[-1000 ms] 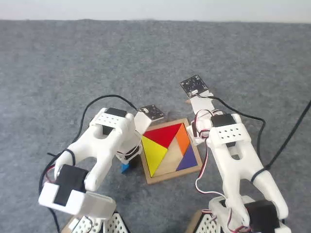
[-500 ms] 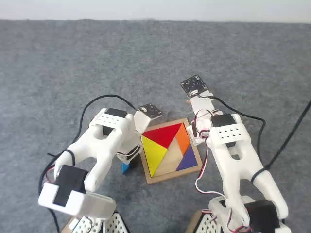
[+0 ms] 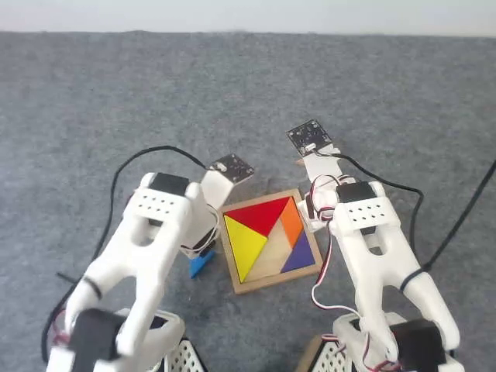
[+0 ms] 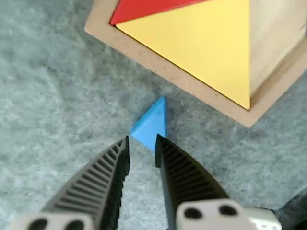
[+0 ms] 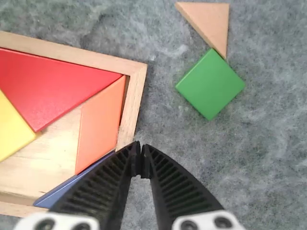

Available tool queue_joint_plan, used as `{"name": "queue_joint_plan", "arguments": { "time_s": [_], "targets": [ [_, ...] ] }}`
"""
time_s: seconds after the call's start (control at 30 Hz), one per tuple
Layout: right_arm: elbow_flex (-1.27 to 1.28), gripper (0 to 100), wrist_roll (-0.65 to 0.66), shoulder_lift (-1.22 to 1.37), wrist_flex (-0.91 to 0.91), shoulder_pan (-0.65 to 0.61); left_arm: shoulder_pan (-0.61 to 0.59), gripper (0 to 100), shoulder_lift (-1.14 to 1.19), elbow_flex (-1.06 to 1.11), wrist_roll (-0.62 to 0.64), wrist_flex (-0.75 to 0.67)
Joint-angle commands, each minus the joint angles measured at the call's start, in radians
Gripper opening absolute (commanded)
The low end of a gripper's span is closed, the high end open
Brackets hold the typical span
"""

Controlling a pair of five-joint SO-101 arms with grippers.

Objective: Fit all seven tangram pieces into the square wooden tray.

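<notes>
The square wooden tray [image 3: 308, 266] lies between my two arms and holds a red triangle [image 3: 261, 215], a yellow triangle [image 3: 243, 243], an orange piece [image 3: 291, 222] and a purple triangle [image 3: 301, 257]. A small blue triangle [image 4: 151, 123] lies on the carpet just outside the tray's rim [image 4: 158, 67]. My left gripper [image 4: 142, 141] is narrowly open, its tips at the blue triangle's near edge. My right gripper [image 5: 141, 146] is shut on nothing, above the tray's rim [image 5: 135, 91] by the orange piece [image 5: 98, 127]. A green square [image 5: 210, 84] and a tan triangle [image 5: 206, 19] lie on the carpet beyond it.
Grey carpet [image 3: 93, 108] spreads on all sides, with open room at the back and far left. Black cables [image 3: 136, 167] trail from both arms. Bare wood [image 3: 273, 249] shows in the middle of the tray.
My left arm has risen a little, so more of the blue triangle shows. The right arm and the tray's pieces have not moved.
</notes>
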Motion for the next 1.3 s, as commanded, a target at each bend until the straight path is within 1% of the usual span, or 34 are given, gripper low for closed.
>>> {"name": "queue_joint_plan", "arguments": {
  "time_s": [0.0, 0.1, 0.27, 0.5, 0.57, 0.7, 0.87, 1.0, 1.2, 1.27],
  "targets": [
    [-0.005, 0.7, 0.011, -0.013, -0.007, 0.015, -0.008, 8, -0.083, -0.004, 0.009, 0.018],
    [-0.005, 0.7, 0.011, -0.013, -0.007, 0.015, -0.003, 9, -0.083, 0.021, -0.005, 0.018],
    [-0.005, 0.7, 0.011, -0.013, -0.007, 0.015, -0.009, 21, -0.083, 0.087, -0.046, -0.012],
    [-0.006, 0.7, 0.011, -0.013, 0.001, 0.015, -0.109, 21, -0.083, 0.140, -0.046, -0.146],
    [-0.006, 0.7, 0.011, -0.013, 0.005, 0.015, -0.107, 21, -0.083, 0.142, -0.046, -0.163],
    [-0.006, 0.7, 0.011, -0.013, 0.005, 0.015, -0.064, 21, -0.051, 0.143, -0.046, -0.164],
    [-0.006, 0.7, 0.011, -0.013, 0.005, 0.015, -0.051, 21, 0.146, 0.128, -0.041, -0.262],
    [-0.006, 0.7, 0.011, -0.013, 0.005, 0.015, -0.071, 21, 0.242, 0.045, -0.018, -0.242],
    [-0.008, 0.7, 0.011, -0.013, 0.005, 0.015, -0.055, 21, 0.269, 0.042, -0.012, -0.241],
    [-0.008, 0.7, 0.011, -0.013, 0.005, 0.015, -0.055, 19, 0.270, 0.044, -0.012, -0.241]
  ]
}}
